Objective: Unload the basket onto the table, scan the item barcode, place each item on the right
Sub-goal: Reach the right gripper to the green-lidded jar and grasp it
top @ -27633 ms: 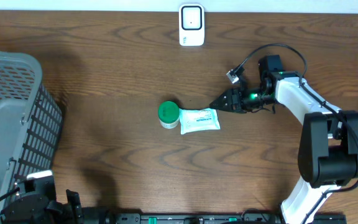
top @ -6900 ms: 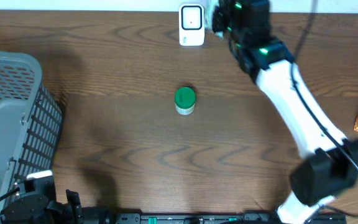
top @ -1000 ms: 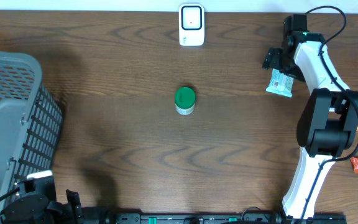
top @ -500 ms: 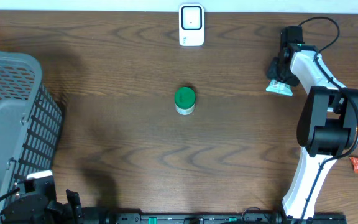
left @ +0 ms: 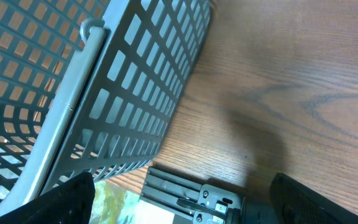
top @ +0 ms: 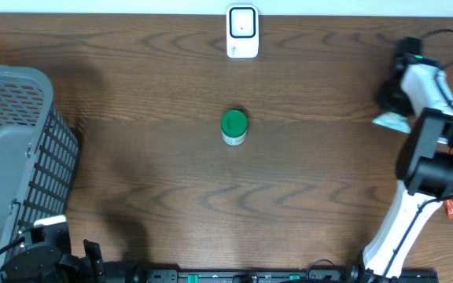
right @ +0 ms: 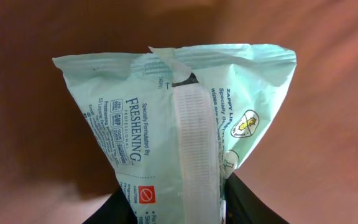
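Rightward went the wipes packet (right: 179, 124), away from the scanner (top: 242, 31); right claw (right: 182, 205) pinches its end, so it may slip or sag; left claw (left: 185, 199) gapes

A mint-green wipes packet (right: 166, 124) fills the frame, its lower end pinched between the right gripper's (right: 180, 210) dark fingers (right: 250, 205). A white seam (right: 191, 143) runs down its middle, with "FRESHENING" printed sideways beside it. Behind is blurred brown, probably the tabletop (right: 23, 124).
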Controlling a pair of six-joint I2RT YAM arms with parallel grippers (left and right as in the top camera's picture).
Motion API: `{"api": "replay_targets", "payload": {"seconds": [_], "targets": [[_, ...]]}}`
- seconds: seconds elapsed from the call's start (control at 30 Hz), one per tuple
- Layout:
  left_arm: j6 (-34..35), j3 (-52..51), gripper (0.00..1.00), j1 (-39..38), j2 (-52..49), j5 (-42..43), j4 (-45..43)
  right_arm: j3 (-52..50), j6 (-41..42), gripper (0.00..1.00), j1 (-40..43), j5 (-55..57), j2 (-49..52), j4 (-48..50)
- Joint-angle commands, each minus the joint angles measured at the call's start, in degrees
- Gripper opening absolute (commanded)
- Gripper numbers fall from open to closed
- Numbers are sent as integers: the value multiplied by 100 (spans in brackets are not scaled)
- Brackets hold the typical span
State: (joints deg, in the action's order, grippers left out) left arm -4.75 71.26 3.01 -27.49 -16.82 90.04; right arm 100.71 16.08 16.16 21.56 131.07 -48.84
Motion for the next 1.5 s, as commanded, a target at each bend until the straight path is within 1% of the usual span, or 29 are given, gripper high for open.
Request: {"api": "replay_targets", "payload": {"seconds": [0.0,0.1,0.13,0.17,0.2,0.27,0.3,0.37,0.43,0.6,0.77,0.83,0.9,0.97,1.0,1.03,1.07,1.13,1.2,1.33,1.37,1.47], "targets": [[-35,15,90,31,31,-35,17,157,-437,29,584,667,68,101],[-35,15,90,31,31,-35,17,157,-505,24,1032,817,68,151],[-35,15,90,31,31,-35,17,157,-494,24,1196,793,68,164],[-35,15,90,31,31,-35,17,162,-498,28,1362,658,66,173],[-35,15,90,31,31,-35,17,173,-498,44,1451,546,63,173],[-35,15,90,31,31,-35,17,264,-501,87,1611,-4,37,120],[-35,15,90,31,31,-35,17,396,-507,99,1668,-527,-2,61],[-35,15,90,31,31,-35,17,739,-527,99,1681,-1290,-107,-144],[-35,15,90,31,31,-35,17,1145,-527,99,1598,-1720,-243,-369],[-35,15,90,31,31,-35,17,2205,-525,99,1008,-2697,-717,-1056],[-35,15,90,31,31,-35,17,2315,-490,99,17,-3917,-1128,-1423],[-35,15,90,31,31,-35,17,2304,-365,99,-522,-4957,-1115,-1648],[-35,15,90,31,31,-35,17,2247,-367,99,-970,-5571,-1071,-1803],[-35,15,90,31,31,-35,17,2190,-223,99,-1453,-5637,-1032,-1882],[-35,15,90,31,31,-35,17,2181,358,99,-1722,-5359,-1001,-2028],[-35,15,90,31,31,-35,17,2181,1143,99,-1939,-4979,-979,-2275],[-35,15,90,31,31,-35,17,2181,2389,99,-2240,-4376,-940,-2774],[-35,15,90,31,31,-35,17,2177,4177,99,-2717,-3668,-909,-3456],[-35,15,90,31,31,-35,17,2133,5810,99,-3259,-3123,-901,-3615],[-35,15,90,31,31,-35,17,2131,7536,99,-4159,-2581,-901,-3189],[-35,15,90,31,31,-35,17,2131,7759,99,-4286,-2507,-901,-3134],[-35,15,90,31,31,-35,17,2131,8896,99,-4747,-2031,-901,-3112]]}}
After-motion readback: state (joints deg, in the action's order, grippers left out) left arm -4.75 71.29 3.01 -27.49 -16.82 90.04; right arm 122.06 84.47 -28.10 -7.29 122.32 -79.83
